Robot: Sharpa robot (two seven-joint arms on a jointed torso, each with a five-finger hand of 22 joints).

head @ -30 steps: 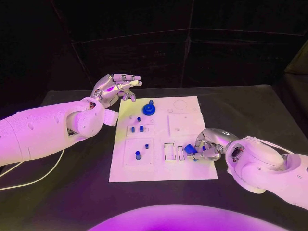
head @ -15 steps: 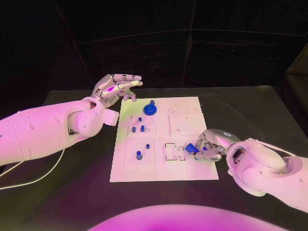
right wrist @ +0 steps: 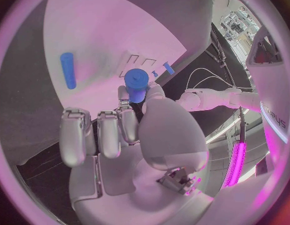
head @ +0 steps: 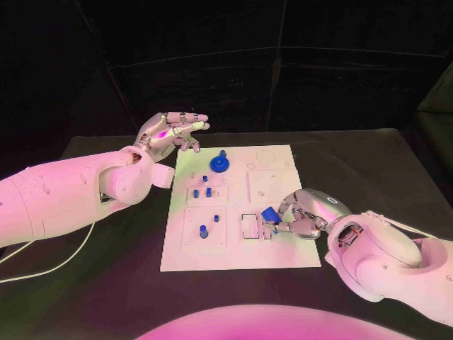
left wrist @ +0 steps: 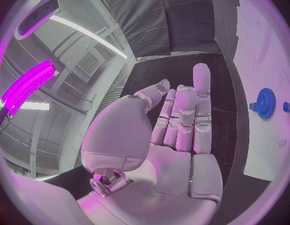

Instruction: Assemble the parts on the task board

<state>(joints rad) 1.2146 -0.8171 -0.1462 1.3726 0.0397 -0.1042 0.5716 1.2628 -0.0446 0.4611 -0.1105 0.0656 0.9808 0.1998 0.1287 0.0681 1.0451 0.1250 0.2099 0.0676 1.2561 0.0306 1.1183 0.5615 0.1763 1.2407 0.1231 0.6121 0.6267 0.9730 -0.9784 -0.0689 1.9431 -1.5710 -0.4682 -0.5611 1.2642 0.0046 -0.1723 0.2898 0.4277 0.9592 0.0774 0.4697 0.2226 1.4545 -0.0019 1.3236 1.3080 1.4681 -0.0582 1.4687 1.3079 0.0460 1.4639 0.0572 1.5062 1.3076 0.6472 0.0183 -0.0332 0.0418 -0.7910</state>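
head view first: the task board [head: 288, 251] lies flat in the middle of the black table [head: 390, 163], and the right hand [head: 306, 212] sits low over its near right part, pinching a small blue part [head: 270, 214] just above the rectangular slots [head: 250, 224]. the left hand [head: 173, 130] hangs off the board's far left corner, fingers loosely curled, nothing in them. a blue gear [head: 219, 162] stands near the far edge, and short blue pegs [head: 201, 192] stand further in.

left wrist view: the left hand [left wrist: 176, 130] shows an empty palm with its fingers [left wrist: 201, 92] raised close together, and the blue gear [left wrist: 265, 102] sits on the board beyond it.

right wrist view: the right hand [right wrist: 129, 130] holds the blue part [right wrist: 137, 85] between thumb and a finger, the others bent beside it, above the pale board [right wrist: 107, 30]; a loose blue peg [right wrist: 67, 70] lies apart on it.

the risk i see is a skewed entry. the part looks tilted in that light pinch, so pressing it down could jam it on a slot edge or twist it loose. the board also seems unclamped, and a sideways push might slide it.
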